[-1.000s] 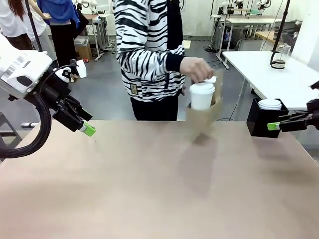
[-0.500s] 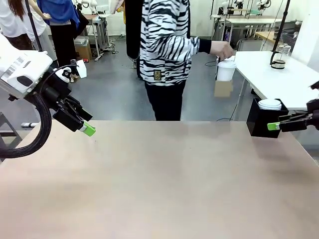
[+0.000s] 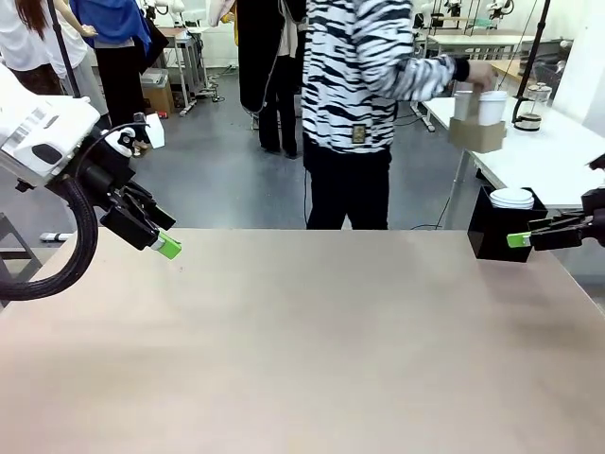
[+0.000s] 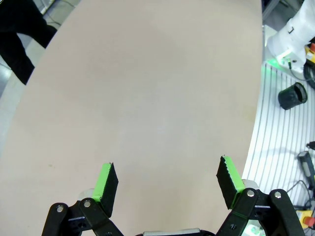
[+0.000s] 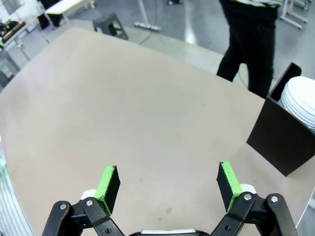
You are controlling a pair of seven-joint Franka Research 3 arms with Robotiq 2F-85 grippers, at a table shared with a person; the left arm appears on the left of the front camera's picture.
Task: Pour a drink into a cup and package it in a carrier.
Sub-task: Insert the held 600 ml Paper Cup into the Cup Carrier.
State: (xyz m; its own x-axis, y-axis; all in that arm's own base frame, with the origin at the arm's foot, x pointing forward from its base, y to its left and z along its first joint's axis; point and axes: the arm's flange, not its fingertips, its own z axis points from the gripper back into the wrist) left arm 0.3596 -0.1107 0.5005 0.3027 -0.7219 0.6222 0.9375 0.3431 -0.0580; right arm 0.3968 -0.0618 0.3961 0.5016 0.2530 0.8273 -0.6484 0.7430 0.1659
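Observation:
A person in a striped top stands beyond the table's far edge and holds the brown carrier (image 3: 475, 135) in the air at the far right, over a white side table. The white lidded cup (image 3: 492, 106) stands in it. A glass jug (image 3: 527, 106) with dark drink at its bottom rests on that side table. My left gripper (image 3: 161, 244) hovers over the table's left side, open and empty; the left wrist view shows its jaws (image 4: 167, 179) spread above bare tabletop. My right gripper (image 3: 518, 240) hangs at the right edge, open, its jaws (image 5: 170, 182) wide with nothing between them.
A black box (image 3: 493, 232) with a stack of white lids (image 3: 511, 197) stands at the table's far right corner, just beside my right gripper; it is also in the right wrist view (image 5: 283, 137). The white side table (image 3: 558, 156) lies behind it. Other people stand far back left.
The person has walked right, carrying the carrier with the cup from the table's far edge over to the white side table. Neither arm has moved.

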